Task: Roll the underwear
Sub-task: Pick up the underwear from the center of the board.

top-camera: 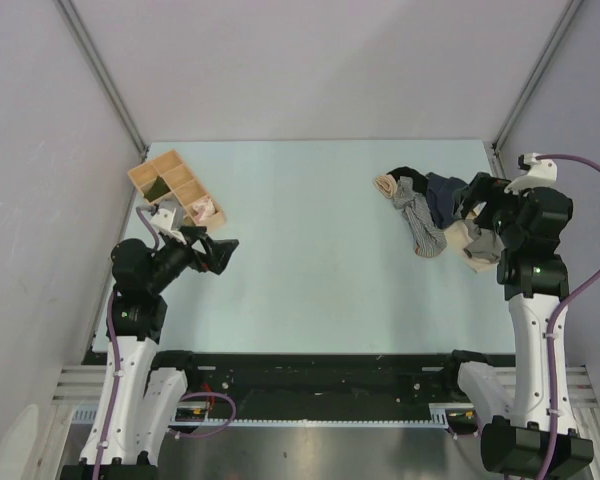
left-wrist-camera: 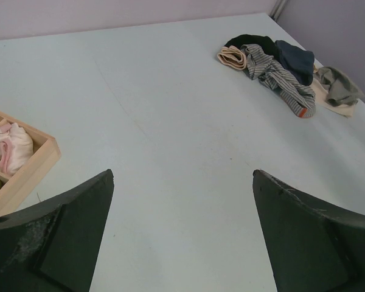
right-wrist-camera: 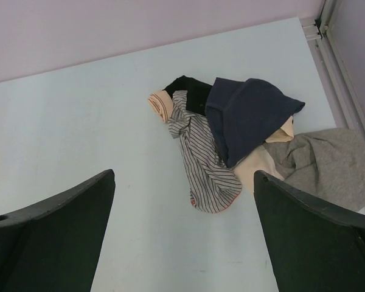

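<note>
- Table: a flat, pale blue-green surface enclosed by plain grey walls. Both arms are mounted at its near edge.
- Striped underwear: thin grey knit with fine dark and light stripes and a thin orange trim along the hem at one end. It lies crumpled and unrolled on the table at the far right, at the left edge of a small pile of clothes. Its far end lies on top of the neighbouring black garment, and its near end is spread out on bare table.
- Plain navy blue garment: bunched up, lying over the right side of the underwear and touching it.
- Black garment: at the far side of the pile, partly under the navy piece.
- Peach-coloured folded cloth: at the pile's far left corner, against the underwear.
- Cream cloth: shows beneath the navy garment.
- Plain beige-grey garment: the rightmost of the pile, near the table's right edge.
- Light wooden tray: has several compartments and sits at the far left of the table, well apart from the pile.
- Pale pink cloth: crumpled in one end compartment of the tray.
- Left gripper: dark fingers spread wide with nothing between them. It hovers over bare table beside the tray.
- Right gripper: fingers spread wide and holding nothing. It is above the pile, and the underwear shows between its fingers.
</note>
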{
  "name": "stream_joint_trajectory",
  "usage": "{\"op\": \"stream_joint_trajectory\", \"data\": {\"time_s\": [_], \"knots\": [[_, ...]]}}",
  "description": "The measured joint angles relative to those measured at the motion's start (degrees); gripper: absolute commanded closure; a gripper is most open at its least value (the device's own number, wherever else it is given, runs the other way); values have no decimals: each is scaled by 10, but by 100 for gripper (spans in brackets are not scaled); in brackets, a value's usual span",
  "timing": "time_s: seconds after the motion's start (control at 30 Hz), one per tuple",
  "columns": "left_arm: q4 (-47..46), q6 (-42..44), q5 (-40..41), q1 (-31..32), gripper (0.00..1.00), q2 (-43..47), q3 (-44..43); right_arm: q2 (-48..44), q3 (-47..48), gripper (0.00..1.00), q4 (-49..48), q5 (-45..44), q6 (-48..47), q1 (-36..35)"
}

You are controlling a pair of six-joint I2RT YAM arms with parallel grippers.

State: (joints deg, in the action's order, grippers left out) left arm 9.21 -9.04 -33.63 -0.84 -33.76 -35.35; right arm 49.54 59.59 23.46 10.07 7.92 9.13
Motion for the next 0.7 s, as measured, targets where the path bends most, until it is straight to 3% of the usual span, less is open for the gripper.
{"op": "stream_joint_trajectory", "data": {"time_s": [0.37,0.7], "knots": [[3,0,4,1,0,0,0,26,0,0,-1,68,-31,0],[7,0,5,1,0,-10,0,95,0,0,22,209,-210,-2]]}}
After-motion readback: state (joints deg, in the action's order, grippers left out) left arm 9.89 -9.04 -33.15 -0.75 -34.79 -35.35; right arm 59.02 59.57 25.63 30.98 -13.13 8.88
